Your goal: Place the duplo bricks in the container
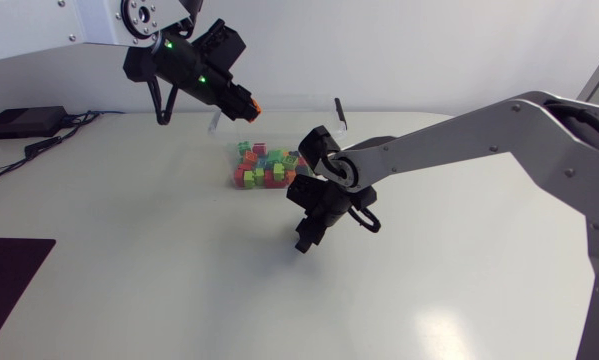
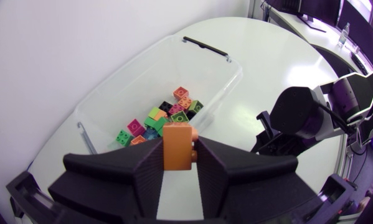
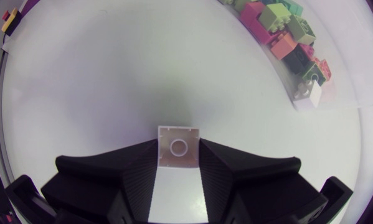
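White counter (image 1: pixel 179 270) w/ clear container (image 2: pixel 124 93) of bricks (image 2: pixel 181 98); left jaws grip orange brick (image 2: pixel 177 146) aloft, right jaws hold white brick (image 3: pixel 179 146).

Counts: 1 clear plastic container (image 2: pixel 127 87). Mixed-colour duplo bricks (image 2: pixel 175 111) inside: more than a dozen (pile overlaps, exact number unclear). Outside it: 1 orange rectangular plastic brick (image 2: pixel 177 146), 1 white square plastic brick (image 3: pixel 178 147). Matte black grippers: 2, left gripper (image 2: pixel 178 154) and right gripper (image 3: pixel 178 152).
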You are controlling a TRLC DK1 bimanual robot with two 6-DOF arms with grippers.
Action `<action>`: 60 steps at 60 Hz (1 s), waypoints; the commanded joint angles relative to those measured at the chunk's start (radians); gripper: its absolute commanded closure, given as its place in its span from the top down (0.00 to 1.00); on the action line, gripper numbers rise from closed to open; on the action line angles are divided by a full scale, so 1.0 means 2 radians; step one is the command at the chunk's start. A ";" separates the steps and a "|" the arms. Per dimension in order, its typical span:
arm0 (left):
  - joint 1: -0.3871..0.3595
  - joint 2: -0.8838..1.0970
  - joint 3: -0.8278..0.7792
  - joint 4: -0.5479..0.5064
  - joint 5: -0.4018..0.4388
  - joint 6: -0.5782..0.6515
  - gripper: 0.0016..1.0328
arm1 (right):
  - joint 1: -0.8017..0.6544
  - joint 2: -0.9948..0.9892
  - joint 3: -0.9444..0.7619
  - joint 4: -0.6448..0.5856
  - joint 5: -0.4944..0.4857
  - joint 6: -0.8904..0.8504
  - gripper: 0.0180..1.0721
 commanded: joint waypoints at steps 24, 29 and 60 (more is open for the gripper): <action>0.010 0.053 0.049 0.053 0.008 -0.034 0.24 | -0.006 -0.105 -0.061 -0.024 0.004 -0.001 0.19; 0.014 0.075 0.071 0.057 0.008 -0.038 0.24 | -0.005 -0.134 -0.068 -0.035 0.000 0.001 0.19; 0.026 0.175 0.177 0.082 0.004 -0.057 0.97 | -0.008 -0.212 -0.030 -0.067 -0.012 0.018 0.19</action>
